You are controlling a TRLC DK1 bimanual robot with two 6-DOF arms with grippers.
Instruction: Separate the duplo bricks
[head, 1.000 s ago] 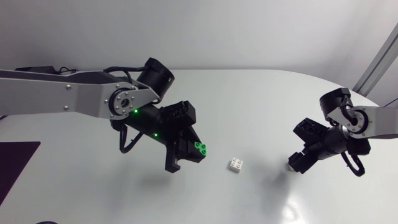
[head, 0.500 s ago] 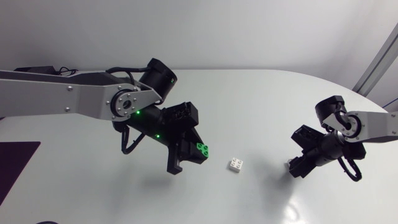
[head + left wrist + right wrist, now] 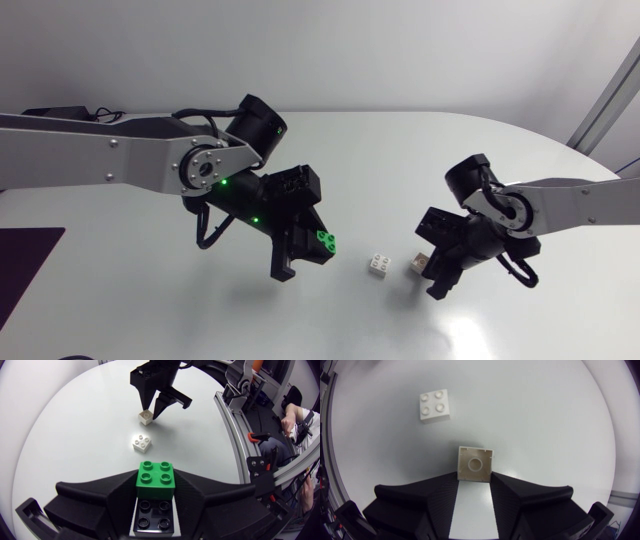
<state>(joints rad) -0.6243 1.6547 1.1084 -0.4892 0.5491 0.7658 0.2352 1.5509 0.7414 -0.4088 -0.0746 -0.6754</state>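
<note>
My left gripper (image 3: pixel 308 248) hangs above the table left of centre. It is shut on a green brick (image 3: pixel 155 479) stacked on a black brick (image 3: pixel 152 515); the green studs (image 3: pixel 322 239) show from above. A white brick (image 3: pixel 380 264) lies studs up on the table, loose (image 3: pixel 434 405). Just right of it my right gripper (image 3: pixel 424 272) pinches the near edge of a second white brick (image 3: pixel 475 463) between its fingertips, hollow side up. That brick (image 3: pixel 146 417) shows ahead of the left gripper too, beyond the loose white brick (image 3: pixel 141 442).
A dark purple mat (image 3: pixel 25 262) lies at the table's front left corner. The white tabletop (image 3: pixel 400 160) stretches bare behind and between the arms, with its rounded edge at the far right.
My right arm swept left toward the loose white brick, bringing the upside-down white brick along at its tips while its fingers narrowed. The left arm barely moved.
</note>
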